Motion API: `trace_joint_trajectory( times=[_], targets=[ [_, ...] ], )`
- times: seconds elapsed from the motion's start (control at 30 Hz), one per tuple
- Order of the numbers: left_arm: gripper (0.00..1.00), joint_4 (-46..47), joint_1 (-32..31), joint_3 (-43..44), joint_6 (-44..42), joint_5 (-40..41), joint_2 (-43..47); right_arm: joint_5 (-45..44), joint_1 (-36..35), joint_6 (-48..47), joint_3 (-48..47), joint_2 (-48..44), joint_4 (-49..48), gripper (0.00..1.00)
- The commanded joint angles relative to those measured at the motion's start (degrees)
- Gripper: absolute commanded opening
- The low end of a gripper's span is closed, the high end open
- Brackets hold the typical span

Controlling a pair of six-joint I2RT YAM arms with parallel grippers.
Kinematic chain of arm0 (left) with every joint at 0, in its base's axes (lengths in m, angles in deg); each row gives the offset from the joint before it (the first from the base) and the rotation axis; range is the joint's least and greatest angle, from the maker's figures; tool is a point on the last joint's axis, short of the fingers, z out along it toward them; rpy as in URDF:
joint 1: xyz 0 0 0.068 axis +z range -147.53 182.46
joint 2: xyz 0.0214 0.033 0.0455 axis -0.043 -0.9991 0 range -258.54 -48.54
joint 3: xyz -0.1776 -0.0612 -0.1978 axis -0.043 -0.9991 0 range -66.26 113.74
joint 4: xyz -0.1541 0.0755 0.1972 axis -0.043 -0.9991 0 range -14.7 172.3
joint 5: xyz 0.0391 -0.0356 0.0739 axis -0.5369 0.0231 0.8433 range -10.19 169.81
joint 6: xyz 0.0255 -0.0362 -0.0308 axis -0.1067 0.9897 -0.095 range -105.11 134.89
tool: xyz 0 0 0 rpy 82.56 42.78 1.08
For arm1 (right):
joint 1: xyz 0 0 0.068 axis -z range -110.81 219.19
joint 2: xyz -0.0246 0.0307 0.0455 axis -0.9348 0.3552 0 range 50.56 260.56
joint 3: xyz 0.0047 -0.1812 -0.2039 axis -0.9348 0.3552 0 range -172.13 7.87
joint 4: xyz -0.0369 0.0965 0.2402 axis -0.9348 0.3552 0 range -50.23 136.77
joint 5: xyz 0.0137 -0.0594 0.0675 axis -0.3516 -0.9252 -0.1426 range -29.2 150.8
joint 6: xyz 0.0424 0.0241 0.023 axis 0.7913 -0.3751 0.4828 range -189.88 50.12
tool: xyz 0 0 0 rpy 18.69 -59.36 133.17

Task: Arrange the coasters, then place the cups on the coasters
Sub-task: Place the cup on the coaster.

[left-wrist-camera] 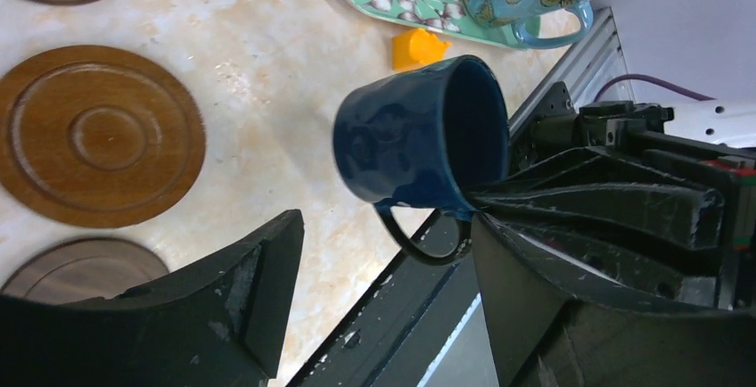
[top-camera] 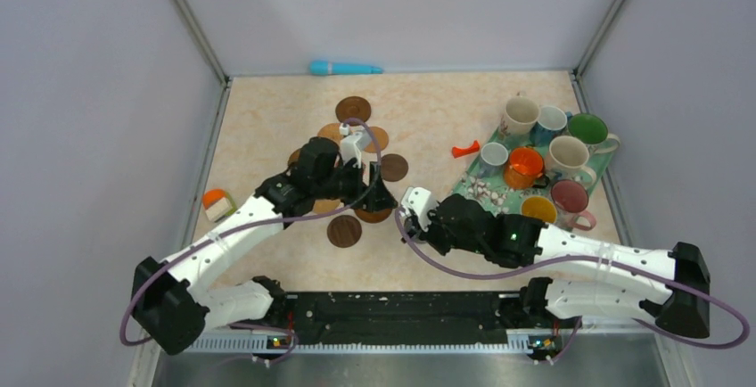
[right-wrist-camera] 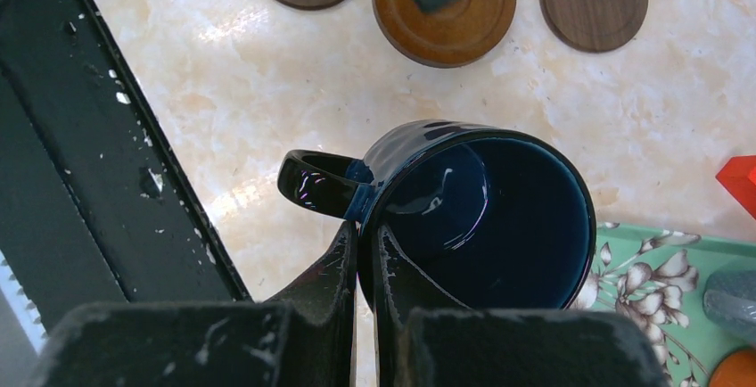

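Beige marbled tabletop [top-camera: 428, 111], walled in grey, carries everything. Along its right side lies the teal floral tray [top-camera: 479, 188], with the other cups [top-camera: 571, 151] crowded on it, apparently waiting their turn.

At the middle, the right gripper [right-wrist-camera: 365, 258] has its fingers pressed together on the wall of the dark blue mug [right-wrist-camera: 481, 218], one inside the rim and one outside, just beside the handle. That thin pinch keeps the mug tipped well over, mouth towards the right arm, between tray and coasters; whether it touches the table I cannot tell.

Close by, the left gripper [left-wrist-camera: 383, 226] stands spread and empty, high over the loose cluster of coasters [top-camera: 353, 108], one finger above the large ridged coaster [left-wrist-camera: 98, 133]. That coaster looks the likely seat for the mug, so the left arm would need to clear it.

Smallest, an orange block [left-wrist-camera: 419, 48] sits just beside the tray's edge.
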Motion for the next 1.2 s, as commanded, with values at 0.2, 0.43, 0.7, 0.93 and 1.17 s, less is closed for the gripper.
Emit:
trace_joint_trajectory(
  times=[0.2,0.43,0.7,0.93,1.17],
  targets=[
    [0.71,9.2,-6.7,2.9,1.0,4.0,-8.6,-4.2,-1.6,2.6,-0.9,1.0,-10.1,0.00],
    [0.64,9.4,-9.0,4.6,0.5,5.5,-14.9,-3.7,-1.7,3.5,-0.8,3.0,-11.1,0.00],
    [0.63,6.1,-10.2,5.5,-0.2,6.3,-18.0,-5.1,-1.7,6.3,0.3,6.4,-13.3,0.00],
    [0.52,5.2,-10.6,5.6,0.0,6.2,-19.9,-6.8,-1.7,7.5,0.7,7.2,-14.9,0.00],
    [0.25,4.1,-10.8,6.4,0.7,6.0,-21.1,-8.7,-1.7,8.5,2.0,8.4,-16.4,0.00]
  ],
)
